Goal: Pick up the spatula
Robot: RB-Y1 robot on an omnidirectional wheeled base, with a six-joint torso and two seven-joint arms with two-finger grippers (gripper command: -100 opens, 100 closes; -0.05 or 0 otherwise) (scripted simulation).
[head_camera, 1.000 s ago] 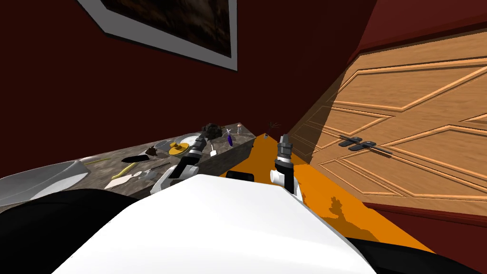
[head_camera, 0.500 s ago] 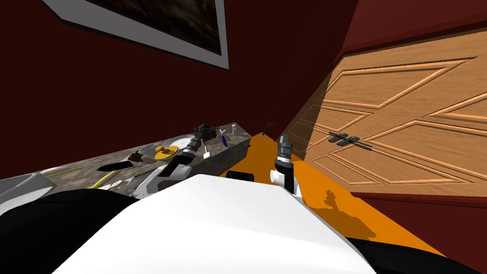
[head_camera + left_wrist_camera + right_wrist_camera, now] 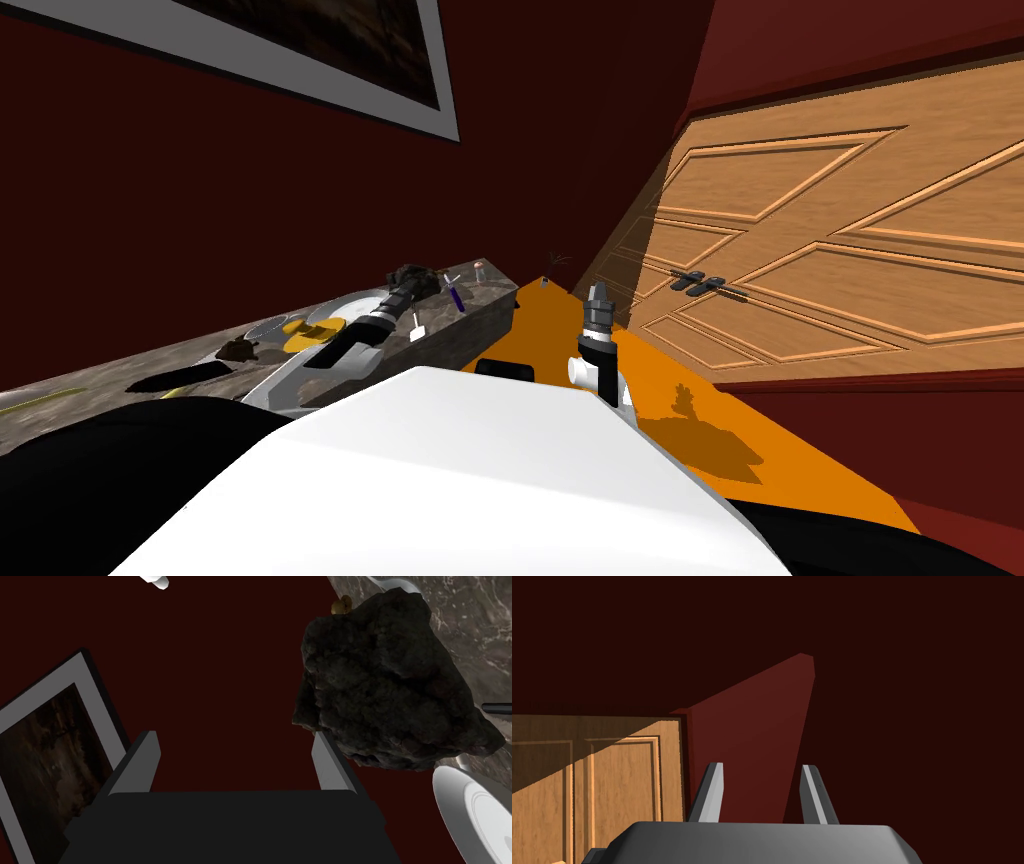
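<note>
Left jaws still beside dark lump [image 3: 385,686]

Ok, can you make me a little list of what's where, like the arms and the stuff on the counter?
left jaws: open, empty, out over the counter
next to them: a dark lump, close beside one finger
by the lump: a white plate
also on the counter: a yellow thing and a small purple thing
right jaws: open, empty, pointing up
door: wooden, on the right
floor: orange
</note>
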